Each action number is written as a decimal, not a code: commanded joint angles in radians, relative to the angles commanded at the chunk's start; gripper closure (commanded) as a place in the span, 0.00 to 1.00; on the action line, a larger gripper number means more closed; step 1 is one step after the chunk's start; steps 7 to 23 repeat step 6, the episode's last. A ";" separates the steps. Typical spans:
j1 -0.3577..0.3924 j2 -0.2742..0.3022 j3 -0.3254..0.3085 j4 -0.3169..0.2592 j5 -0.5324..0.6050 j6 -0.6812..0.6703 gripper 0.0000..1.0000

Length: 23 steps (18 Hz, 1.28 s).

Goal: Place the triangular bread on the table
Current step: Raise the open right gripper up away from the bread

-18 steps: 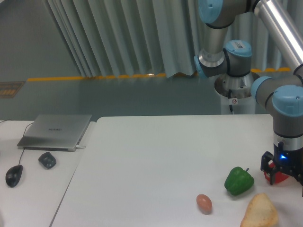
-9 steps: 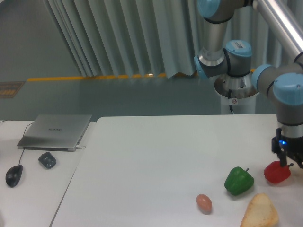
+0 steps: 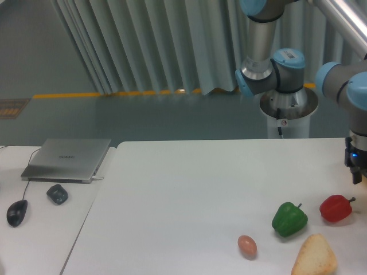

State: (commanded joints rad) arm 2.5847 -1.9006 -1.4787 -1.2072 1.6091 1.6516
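Observation:
The triangular bread (image 3: 315, 258), a pale tan wedge, lies flat on the white table (image 3: 189, 189) at its front right, partly cut off by the bottom of the view. My gripper (image 3: 360, 180) hangs at the far right edge, well above and to the right of the bread. It is half out of frame, its fingers look apart, and nothing is held between them.
A red pepper (image 3: 335, 208) lies just below the gripper. A green pepper (image 3: 289, 219) and a small egg (image 3: 247, 246) sit left of the bread. A side desk on the left carries a laptop (image 3: 67, 158), a mouse (image 3: 16, 212) and a small dark object (image 3: 57, 193).
The gripper let go of the red pepper, then rose and shifted right toward the frame edge. The red pepper now rests on the table. The bread has not moved.

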 joint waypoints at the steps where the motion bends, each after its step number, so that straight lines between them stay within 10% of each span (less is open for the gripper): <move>1: 0.005 0.006 -0.008 0.000 0.003 0.045 0.00; 23: 0.028 0.011 -0.026 -0.002 -0.002 0.086 0.00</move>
